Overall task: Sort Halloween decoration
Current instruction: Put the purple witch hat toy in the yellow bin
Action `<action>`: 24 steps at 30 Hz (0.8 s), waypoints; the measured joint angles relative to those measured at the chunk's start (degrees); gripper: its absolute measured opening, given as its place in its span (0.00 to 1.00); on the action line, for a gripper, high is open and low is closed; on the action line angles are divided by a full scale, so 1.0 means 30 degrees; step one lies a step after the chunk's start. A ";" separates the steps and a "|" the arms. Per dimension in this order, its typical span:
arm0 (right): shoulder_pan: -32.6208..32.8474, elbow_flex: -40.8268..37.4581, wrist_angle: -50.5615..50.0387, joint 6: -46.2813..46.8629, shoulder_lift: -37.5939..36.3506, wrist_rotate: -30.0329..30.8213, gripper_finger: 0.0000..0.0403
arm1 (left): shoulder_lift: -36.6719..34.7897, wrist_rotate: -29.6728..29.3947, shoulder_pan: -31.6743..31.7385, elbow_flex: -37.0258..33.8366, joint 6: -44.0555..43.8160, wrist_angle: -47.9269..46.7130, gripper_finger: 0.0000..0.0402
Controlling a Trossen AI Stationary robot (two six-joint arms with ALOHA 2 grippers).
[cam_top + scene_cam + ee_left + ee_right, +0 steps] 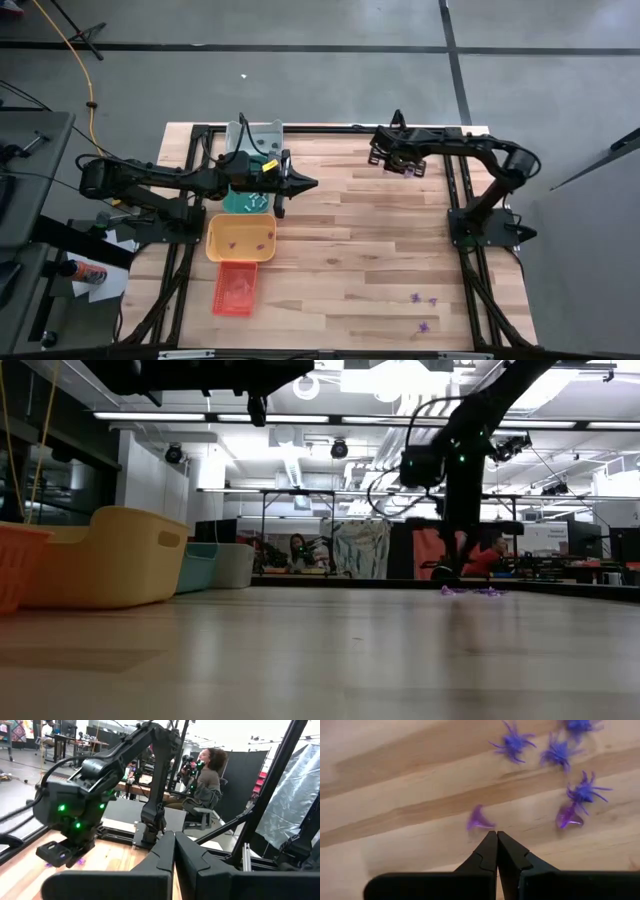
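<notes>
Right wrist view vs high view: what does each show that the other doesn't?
Right wrist only: close detail of the purple trinkets by the right gripper, its jaws shut: spider shapes and a small curved piece just ahead of the tips.

High only: the left gripper over the trays, the grey tray, teal tray, yellow tray, orange tray, and loose purple pieces near the table's front right.

Both: the wooden table and the purple cluster under the right gripper.

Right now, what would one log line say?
left hand: shut, above trays | right hand: shut, empty, over purple trinkets
</notes>
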 joint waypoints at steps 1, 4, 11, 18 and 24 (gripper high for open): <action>-0.0084 0.0000 -0.0112 0.0020 0.0165 -0.0114 0.00 | 0.0000 0.0000 0.0004 0.0000 0.0000 0.0003 0.00; -0.0123 0.0000 0.0005 0.0085 0.0316 -0.0144 0.00 | 0.0000 0.0000 0.0022 0.0000 0.0000 0.0004 0.00; -0.0188 0.0000 0.1132 -0.2513 0.0311 -0.0566 0.00 | 0.0000 0.0000 0.0015 0.0000 0.0008 -0.0003 0.00; -0.0223 0.0000 0.1965 -0.2470 0.0304 -0.0536 0.00 | 0.0000 0.0000 0.0015 0.0000 0.0022 -0.0003 0.00; -0.0276 0.0000 0.1381 -0.0606 0.0308 0.1434 0.07 | 0.0000 0.0000 0.0015 0.0000 0.0019 -0.0003 0.00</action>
